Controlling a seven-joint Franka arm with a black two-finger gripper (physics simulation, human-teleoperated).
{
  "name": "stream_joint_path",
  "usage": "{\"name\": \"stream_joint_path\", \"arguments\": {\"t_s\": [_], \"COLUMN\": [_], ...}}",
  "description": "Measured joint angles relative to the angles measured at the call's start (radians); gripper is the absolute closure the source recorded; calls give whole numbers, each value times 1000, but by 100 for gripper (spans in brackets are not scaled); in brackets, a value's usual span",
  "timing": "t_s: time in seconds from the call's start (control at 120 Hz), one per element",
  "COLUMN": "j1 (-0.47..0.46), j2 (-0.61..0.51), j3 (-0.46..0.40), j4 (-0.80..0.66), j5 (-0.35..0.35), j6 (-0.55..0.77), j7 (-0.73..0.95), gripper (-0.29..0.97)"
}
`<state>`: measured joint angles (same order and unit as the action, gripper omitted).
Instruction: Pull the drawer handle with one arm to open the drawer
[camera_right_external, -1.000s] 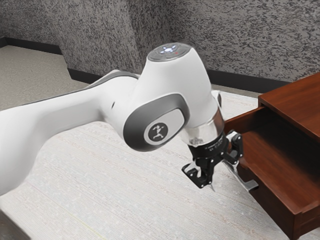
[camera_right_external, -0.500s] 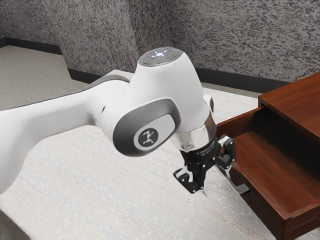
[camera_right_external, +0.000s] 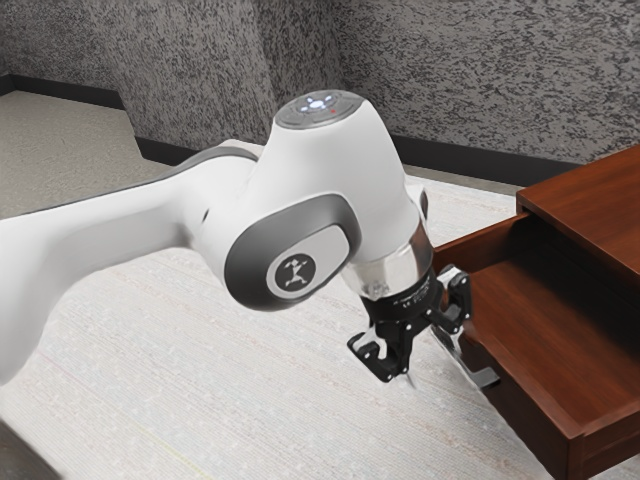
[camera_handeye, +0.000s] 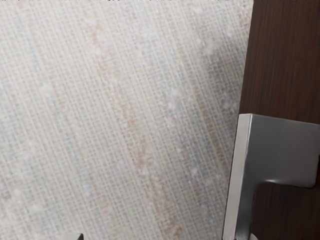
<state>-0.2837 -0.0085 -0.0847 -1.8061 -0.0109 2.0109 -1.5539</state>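
Note:
A reddish-brown wooden drawer (camera_right_external: 540, 340) stands pulled out of its cabinet (camera_right_external: 600, 205) at the exterior view's right. A grey metal handle (camera_right_external: 470, 365) runs along the drawer's front. My black gripper (camera_right_external: 410, 348) hangs at that front, open, with its fingers spread wide on either side of the handle's bar. In the wrist view the handle (camera_handeye: 250, 165) and its bracket lie against the dark drawer front (camera_handeye: 285, 60), close beside one finger. The fingers do not clamp the bar.
The cabinet sits on a pale woven surface (camera_right_external: 200, 400) that spreads to the exterior view's left under my white arm (camera_right_external: 300, 230). Speckled grey walls (camera_right_external: 480, 70) with a dark baseboard close off the back.
My hand moved toward the exterior view's left and slightly down, and the drawer slid further out with it. Over the last half second almost nothing has shifted.

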Motion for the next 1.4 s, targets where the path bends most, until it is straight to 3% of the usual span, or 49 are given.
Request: {"name": "stream_joint_path", "arguments": {"t_s": [0.483,0.8,0.958,1.067,1.167,1.4], "j1": [16,33,2,-37,32,-1], "j2": [-19,-30,-49,-74,-119,-175], "j3": [-8,-15,0,107,141,151], "j4": [10,123,230,300,262,178], "j5": [50,83,76,49,28,25], "j6": [1,-30,-174,-328,-428,-534], "j7": [7,9,8,8,8,9], "gripper": [32,31,17,10,6,2]}}
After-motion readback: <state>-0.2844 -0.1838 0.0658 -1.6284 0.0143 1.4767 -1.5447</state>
